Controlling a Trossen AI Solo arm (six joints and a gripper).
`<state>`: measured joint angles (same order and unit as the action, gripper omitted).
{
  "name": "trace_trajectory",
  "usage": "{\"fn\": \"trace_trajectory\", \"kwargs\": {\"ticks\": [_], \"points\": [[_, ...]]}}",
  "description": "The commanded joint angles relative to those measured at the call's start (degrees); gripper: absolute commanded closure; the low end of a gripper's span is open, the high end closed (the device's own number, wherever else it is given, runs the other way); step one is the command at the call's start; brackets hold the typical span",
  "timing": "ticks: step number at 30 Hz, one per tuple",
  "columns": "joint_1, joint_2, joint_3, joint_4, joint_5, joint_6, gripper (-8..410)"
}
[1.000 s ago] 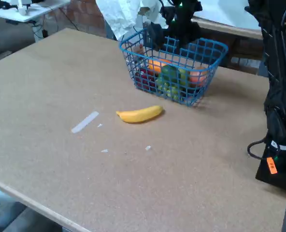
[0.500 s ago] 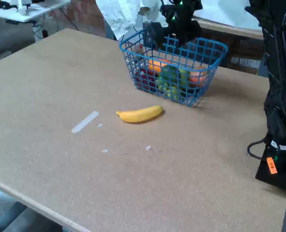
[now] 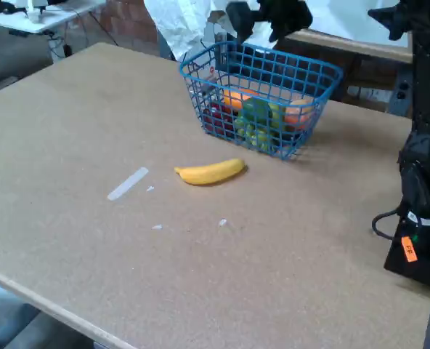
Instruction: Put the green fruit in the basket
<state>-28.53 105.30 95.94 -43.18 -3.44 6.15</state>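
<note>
Toward the far side of the brown table (image 3: 91, 109) in the fixed view, the basket (image 3: 313, 74) stands upright, its blue wire walls flaring up to the rim. Through the mesh the green fruit (image 3: 257, 110) shows inside it, near the front wall, with pale green grapes (image 3: 253, 134) just below it, an orange fruit (image 3: 233, 98) to its left and a peach-coloured fruit (image 3: 298, 113) to its right. Above the basket's rear rim hangs the gripper (image 3: 262, 16), dark and blurred; its fingers look spread, with nothing between them. On the bare table in front of the basket lies a yellow banana (image 3: 211, 171), apart from it. Further left lies a pale strip (image 3: 128, 183). White cloth (image 3: 182, 22) hangs behind the basket.
</note>
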Motion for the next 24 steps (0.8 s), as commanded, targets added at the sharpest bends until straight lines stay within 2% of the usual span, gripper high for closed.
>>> {"fn": "trace_trajectory", "kwargs": {"ticks": [1,24], "points": [[0.11,-2.4,0.0,-0.39,-0.04,-0.13,8],[0.15,-3.72,0.0,-1.73,-0.13,-0.22,8]]}}
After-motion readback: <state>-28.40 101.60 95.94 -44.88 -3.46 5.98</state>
